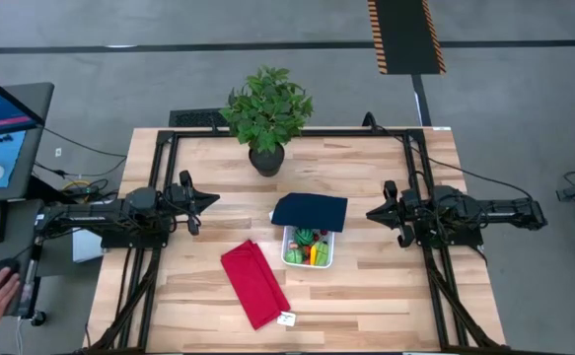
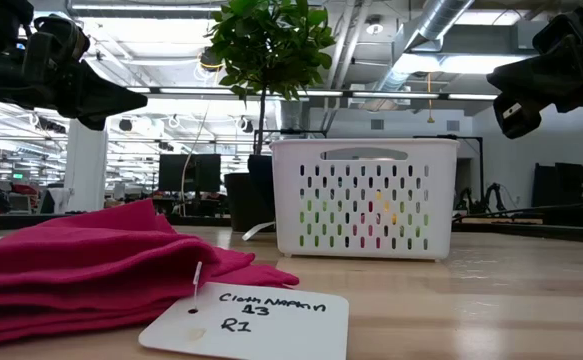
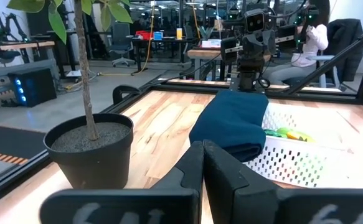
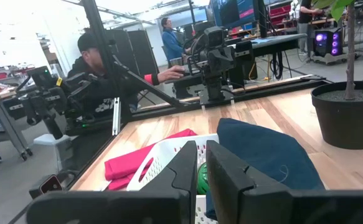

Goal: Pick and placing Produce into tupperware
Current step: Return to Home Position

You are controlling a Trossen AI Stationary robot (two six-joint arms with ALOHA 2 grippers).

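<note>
produce (image 1: pixel 308 247) is lying heaped inside the tupperware (image 2: pixel 363 215), showing glossy green, orange and red rounded pieces; i cannot count them; the tupperware, one white plastic bin with rows of slotted holes and a handle cut-out, is standing upright near the table's middle, mouth facing up, its longer side running towards the plant; one soft dark navy cloth (image 1: pixel 310 211) is draping over its far rim; one red cloth (image 1: pixel 254 283), folded into a long strip, is lying just beside the bin, slanting diagonally, with one white paper tag (image 2: pixel 246 322) at its near end; one leafy plant in a round black pot (image 1: pixel 267 113) is standing at the far edge; the left gripper (image 1: pixel 211 198) is hovering above the table's left side, fingers pressed together on nothing; the right gripper (image 1: pixel 371 212) is hovering at the right side, pointing inward, fingers slightly open and empty.
</note>
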